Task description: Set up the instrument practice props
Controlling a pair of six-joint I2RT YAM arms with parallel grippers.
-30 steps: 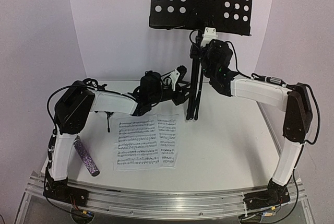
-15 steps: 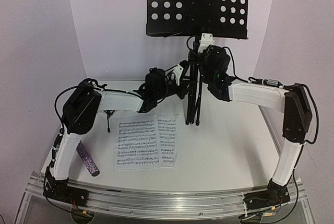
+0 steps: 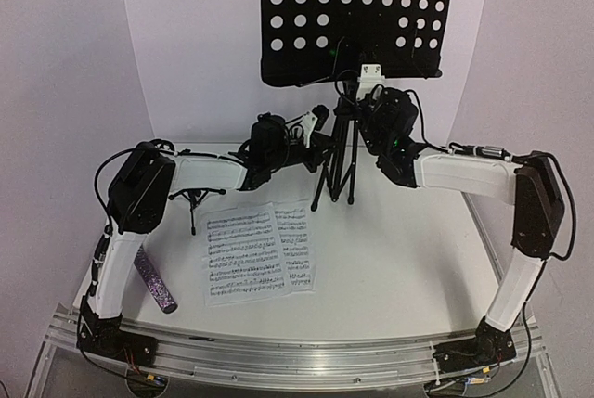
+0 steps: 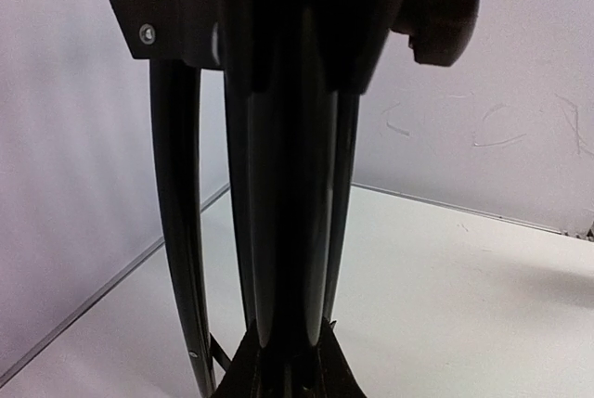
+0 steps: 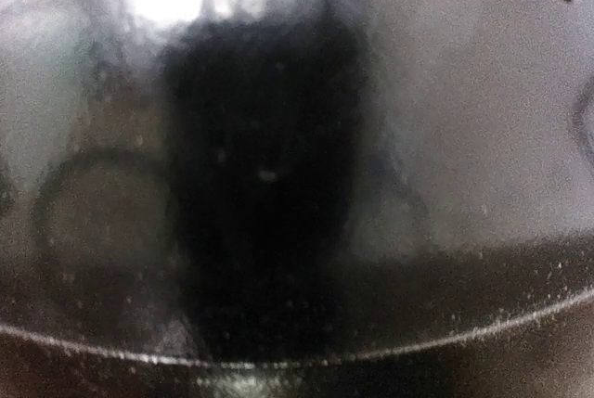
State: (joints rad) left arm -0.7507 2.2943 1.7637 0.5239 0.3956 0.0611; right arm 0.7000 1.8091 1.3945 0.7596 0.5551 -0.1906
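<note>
1. White tabletop [image 3: 399, 268], pale lavender walls on three sides. An aluminium rail [image 3: 297, 356] runs along the near edge with both arm bases on it.
2. Music stand [image 3: 353, 8] is at back centre. Its black perforated tray is up high and faces the camera. The tripod legs are only partly spread and come down to the table just behind the pages.
3. Left gripper [image 3: 322, 135] is at the stand's leg bundle, low on the pole, closed on it. The left wrist view is filled by the black legs and hub at very close range. It is clenched on the stand.
4. Right gripper [image 3: 371, 73] is up at the stand's neck, right under the tray's lower lip. Its wrist view is a dark blur of tray surface with faint hole outlines. Can't tell this gripper's state, only that it is hard up against the tray.
5. Sheet-music pages [image 3: 255, 251] lie flat at centre-left, in front of the stand legs and well below the left gripper.
6. Purple microphone [image 3: 154, 279] lies on the table at near left beside the left arm's upright link, well apart from both grippers.
7. Small mic stand [image 3: 197, 199] is on the table left of the pages, partly hidden under the left forearm.
</note>
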